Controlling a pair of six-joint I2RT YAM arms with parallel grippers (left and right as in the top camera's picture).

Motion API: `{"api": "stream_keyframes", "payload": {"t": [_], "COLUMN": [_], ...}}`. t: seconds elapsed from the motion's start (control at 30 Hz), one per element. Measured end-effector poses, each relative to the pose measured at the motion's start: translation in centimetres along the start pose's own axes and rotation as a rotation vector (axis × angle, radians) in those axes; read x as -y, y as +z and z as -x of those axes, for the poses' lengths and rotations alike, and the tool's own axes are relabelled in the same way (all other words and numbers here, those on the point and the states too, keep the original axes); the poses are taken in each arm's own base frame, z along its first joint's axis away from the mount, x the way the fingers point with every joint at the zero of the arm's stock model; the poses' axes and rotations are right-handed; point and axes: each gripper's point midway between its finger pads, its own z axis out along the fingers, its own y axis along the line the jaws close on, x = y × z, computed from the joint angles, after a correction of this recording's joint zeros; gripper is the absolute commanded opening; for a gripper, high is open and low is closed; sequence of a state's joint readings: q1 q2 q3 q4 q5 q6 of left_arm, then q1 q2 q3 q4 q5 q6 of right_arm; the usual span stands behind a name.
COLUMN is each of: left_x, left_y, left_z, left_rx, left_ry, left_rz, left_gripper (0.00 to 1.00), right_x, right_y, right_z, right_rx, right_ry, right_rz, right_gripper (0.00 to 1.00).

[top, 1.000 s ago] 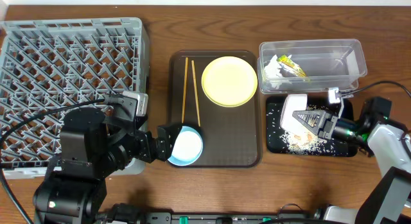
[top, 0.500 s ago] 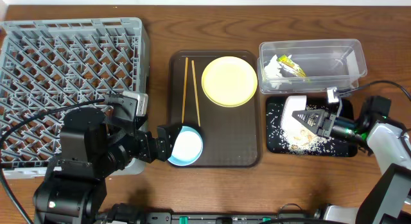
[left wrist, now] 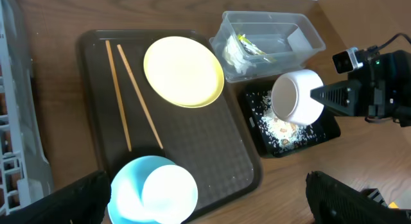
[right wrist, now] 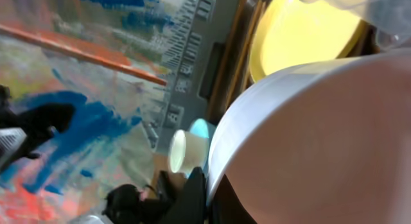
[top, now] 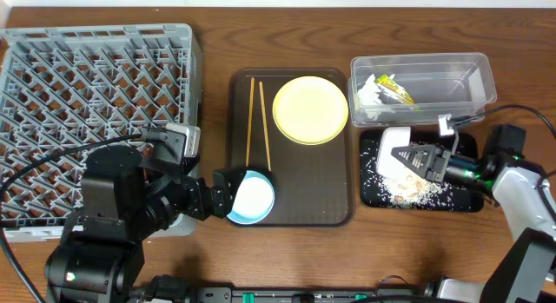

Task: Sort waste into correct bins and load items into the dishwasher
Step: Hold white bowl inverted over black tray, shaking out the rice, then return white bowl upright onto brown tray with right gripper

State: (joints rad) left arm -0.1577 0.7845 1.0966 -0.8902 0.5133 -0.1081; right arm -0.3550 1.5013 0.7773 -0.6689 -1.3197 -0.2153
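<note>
My right end effector [top: 415, 157] is clamped on the rim of the white bowl [top: 398, 136], holding it tipped on its side above the black tray [top: 372, 192], mouth turned away from the middle of the bench. Crumbs [top: 404, 192] lie scattered in the tray right beneath it. Just behind sits the clear tub [top: 469, 77] with the wrapper [top: 393, 88] and tissue [top: 367, 93] inside.

Further out, the brown tray [top: 300, 186] carries the yellow plate [top: 310, 109], the chopsticks [top: 258, 121] with their long axis running front to back, and the blue bowl [top: 253, 199]. My left end effector [top: 224, 194] sits spread open at that bowl.

The dish rack [top: 87, 77] lies clear across the bench from the white bowl, beyond the brown tray. I judge the left arm far nearer to it, so the white bowl has the longest way to go
</note>
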Motion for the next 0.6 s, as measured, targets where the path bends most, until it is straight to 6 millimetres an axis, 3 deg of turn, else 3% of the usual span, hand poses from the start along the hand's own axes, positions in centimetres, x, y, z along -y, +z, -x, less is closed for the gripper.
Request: {"api": "stream_keyframes", "payload": {"t": [0.17,0.27,0.37,0.47,0.6], "left_x": [0.0,0.0,0.0,0.0,0.0], "left_y": [0.0,0.0,0.0,0.0,0.0], "left_z": [0.0,0.0,0.0,0.0,0.0], "left_rx": [0.0,0.0,0.0,0.0,0.0], "left_ry": [0.0,0.0,-0.001,0.0,0.0], "left_rz": [0.0,0.0,0.0,0.0,0.0], "left_gripper": [0.98,0.98,0.98,0.98,0.98], "right_x": [-0.8,0.5,0.3,-1.2,-5.2], "right_y": [0.4,1.0,1.5,3.0,6.1], "right_z": [-0.8,-1.0,-1.5,-2.1,-2.2], "right_rx": [-0.026,-0.064,-0.089,-0.15,-0.257], "right_ry": [0.027,0.001,0.035,0.002,-0.218], "right_rz": [0.016,-0.099,-0.12,-0.14,-0.242], "right_gripper": [0.01,0.01,0.01,0.01,0.01]}}
